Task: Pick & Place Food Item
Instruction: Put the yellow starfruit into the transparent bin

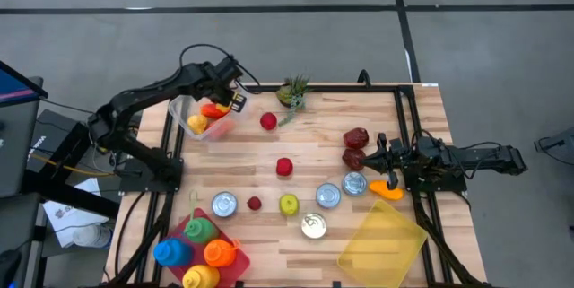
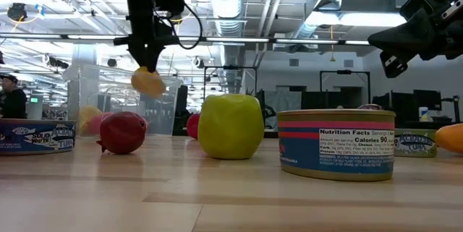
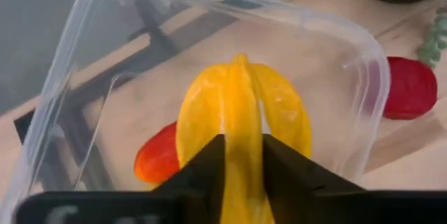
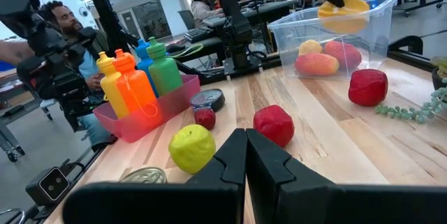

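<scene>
Above the far left corner of the wooden counter (image 1: 314, 153), the left gripper (image 3: 242, 155) hangs over a clear plastic bin (image 1: 182, 109) with a yellow star fruit (image 3: 241, 109) pinched between its two dark fingers. The fingers sit against a ridge of the fruit, so the grip holds for now, though the jaws look to be only lightly set on it. The low view shows the fruit dangling in the air beneath the gripper, clear of the counter, and the right wrist view places it just over the bin's open top, above a peach-coloured fruit (image 4: 316, 64) and other food already lying inside.

The step in hand appears to be the drop. Done well, it means keeping the fruit centred inside the bin's rim rather than near the wall toward the red fruit (image 1: 268, 121), lowering a little so it does not bounce off the pieces below, then opening the jaws fully and lifting straight up so the fingers do not catch the thin plastic edge. The bin looks light and could slide or tip if nudged.

The right gripper (image 4: 245, 151) rests closed and empty at the counter's right side, near two dark red fruits (image 1: 355, 137), a carrot-like orange piece (image 1: 387, 189) and several tins (image 1: 328, 196). A green apple (image 1: 288, 204) and a tray of coloured bottles (image 1: 199, 252) stand nearer the front.
</scene>
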You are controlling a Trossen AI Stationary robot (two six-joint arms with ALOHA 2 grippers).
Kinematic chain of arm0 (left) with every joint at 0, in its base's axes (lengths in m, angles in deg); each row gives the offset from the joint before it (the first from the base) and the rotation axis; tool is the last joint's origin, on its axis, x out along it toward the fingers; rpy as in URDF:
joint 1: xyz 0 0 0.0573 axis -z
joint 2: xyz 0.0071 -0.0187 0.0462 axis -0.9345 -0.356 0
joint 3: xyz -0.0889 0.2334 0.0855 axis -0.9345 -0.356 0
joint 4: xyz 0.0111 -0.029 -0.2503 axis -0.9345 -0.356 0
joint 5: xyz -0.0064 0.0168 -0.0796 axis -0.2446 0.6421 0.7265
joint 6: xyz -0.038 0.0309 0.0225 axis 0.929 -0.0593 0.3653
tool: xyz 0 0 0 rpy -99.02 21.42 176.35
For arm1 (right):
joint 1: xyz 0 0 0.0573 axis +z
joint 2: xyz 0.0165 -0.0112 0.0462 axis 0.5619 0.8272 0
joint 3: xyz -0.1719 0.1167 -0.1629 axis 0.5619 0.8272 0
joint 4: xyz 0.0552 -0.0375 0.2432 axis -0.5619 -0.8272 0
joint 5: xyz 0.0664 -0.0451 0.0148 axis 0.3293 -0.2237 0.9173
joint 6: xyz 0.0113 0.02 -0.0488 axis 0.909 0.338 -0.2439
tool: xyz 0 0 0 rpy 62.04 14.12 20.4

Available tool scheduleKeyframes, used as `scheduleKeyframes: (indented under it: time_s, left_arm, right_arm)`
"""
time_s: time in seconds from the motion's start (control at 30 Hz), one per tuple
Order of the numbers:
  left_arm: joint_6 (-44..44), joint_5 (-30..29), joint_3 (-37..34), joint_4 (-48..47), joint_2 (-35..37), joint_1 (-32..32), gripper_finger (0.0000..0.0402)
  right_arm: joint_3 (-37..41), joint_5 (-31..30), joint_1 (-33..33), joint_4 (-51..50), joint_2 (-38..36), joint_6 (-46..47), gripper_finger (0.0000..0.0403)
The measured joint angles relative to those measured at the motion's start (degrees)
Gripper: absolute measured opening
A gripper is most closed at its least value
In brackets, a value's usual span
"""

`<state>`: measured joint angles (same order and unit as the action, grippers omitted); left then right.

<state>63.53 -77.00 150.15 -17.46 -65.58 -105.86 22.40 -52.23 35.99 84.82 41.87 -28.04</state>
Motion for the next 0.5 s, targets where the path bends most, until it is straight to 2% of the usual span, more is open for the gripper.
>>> scheduleKeyframes:
  time_s: [0.27, 0.5]
  left_arm:
    - [-1.57, 0.20, -0.02, -0.03, -1.08, -0.26, 0.0189]
    - [-4.50, 7.30, 0.00, -0.23, 0.88, -0.18, 0.0275]
  right_arm:
    - [-0.02, 0.00, -0.02, 0.00, 0.00, 0.01, 0.0000]
    - [0.00, 0.00, -0.02, 0.01, 0.01, 0.00, 0.0000]
